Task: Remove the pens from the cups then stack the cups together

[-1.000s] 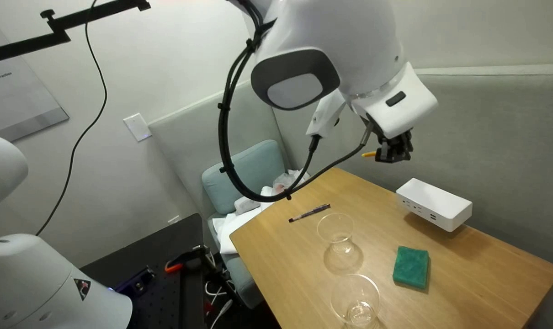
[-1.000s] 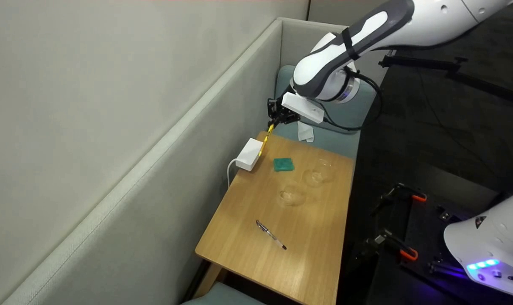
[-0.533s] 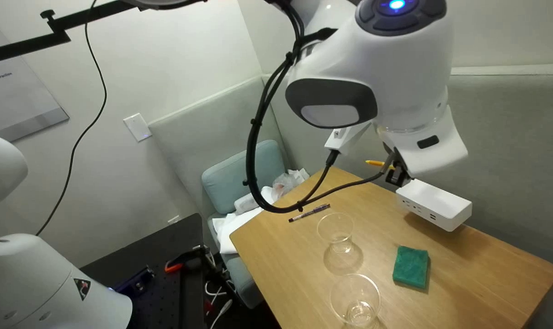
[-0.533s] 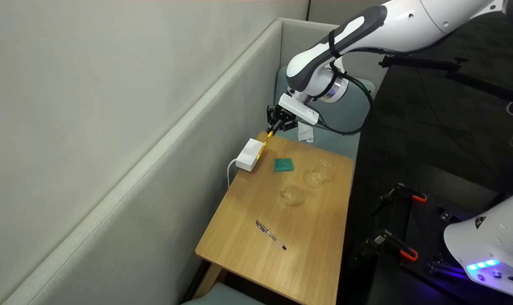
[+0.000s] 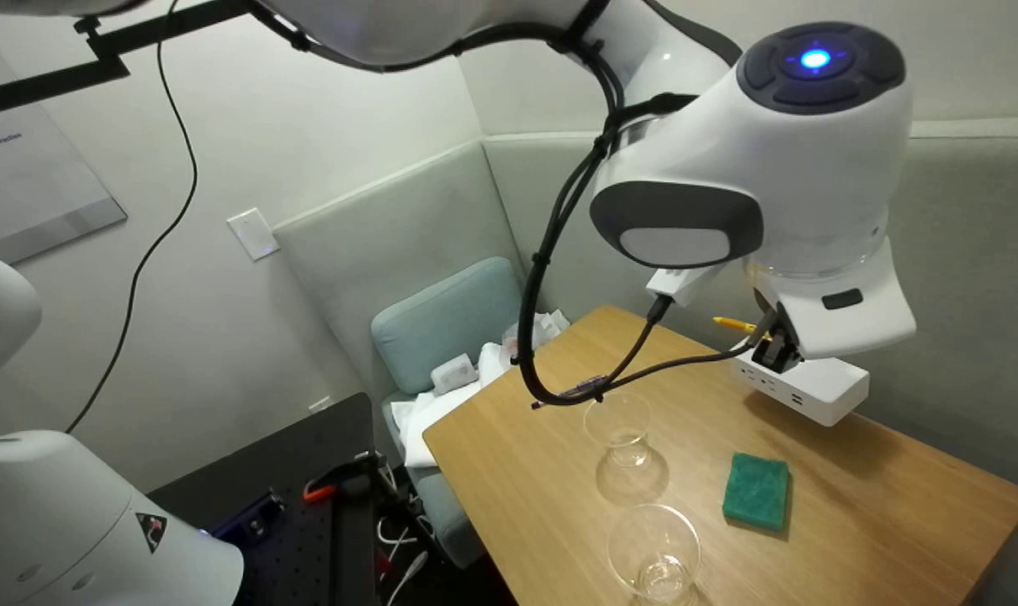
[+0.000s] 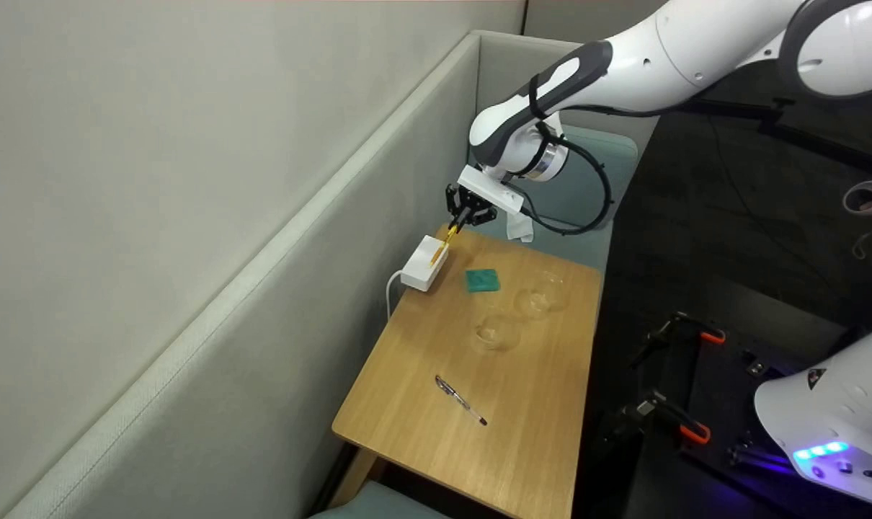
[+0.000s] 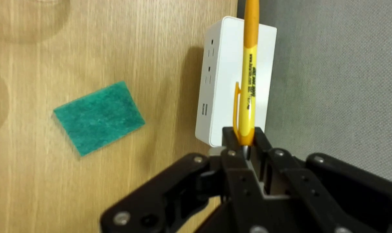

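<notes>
My gripper (image 7: 246,137) is shut on the end of the yellow-orange pen (image 7: 248,74). The pen sticks out from the fingertips and overlaps the white box in the wrist view and in an exterior view (image 6: 439,251). It seems held above the box; contact cannot be told. The black pen (image 6: 461,400) lies on the table, partly behind the arm's cable in an exterior view (image 5: 593,382). Two clear cups stand apart on the table. One cup (image 5: 618,421) is nearer the black pen; the other cup (image 5: 656,551) is farther from it. No pen shows in either.
The white box (image 5: 812,387) with sockets sits at the table edge by the padded bench back. A green square pad (image 7: 98,118) lies on the table (image 6: 407,389) between the box and the cups. The grey padded wall (image 7: 332,81) is close beside the gripper.
The arm has moved lower and across towards the white box, carrying the yellow-orange pen. The pen now overlaps the box in an exterior view. Cups and black pen have not moved.
</notes>
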Robot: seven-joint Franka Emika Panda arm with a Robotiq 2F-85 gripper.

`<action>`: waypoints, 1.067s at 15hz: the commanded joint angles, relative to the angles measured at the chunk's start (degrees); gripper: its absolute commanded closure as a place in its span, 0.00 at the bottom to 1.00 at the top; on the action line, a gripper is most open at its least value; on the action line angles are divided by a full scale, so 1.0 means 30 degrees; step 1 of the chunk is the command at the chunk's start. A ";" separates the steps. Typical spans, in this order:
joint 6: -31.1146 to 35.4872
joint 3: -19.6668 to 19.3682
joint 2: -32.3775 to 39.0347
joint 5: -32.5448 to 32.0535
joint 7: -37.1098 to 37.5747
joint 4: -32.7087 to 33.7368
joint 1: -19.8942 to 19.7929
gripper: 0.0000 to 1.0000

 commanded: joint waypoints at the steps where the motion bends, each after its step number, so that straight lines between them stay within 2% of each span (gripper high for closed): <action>1: -0.0599 -0.0687 0.1437 0.0310 0.1353 0.1970 0.0705 0.96; 8: -0.0348 -0.0354 0.3395 0.0386 0.1372 0.4087 0.0693 0.96; 16: -0.0333 -0.0417 0.4586 0.0174 0.1406 0.5150 0.0847 0.96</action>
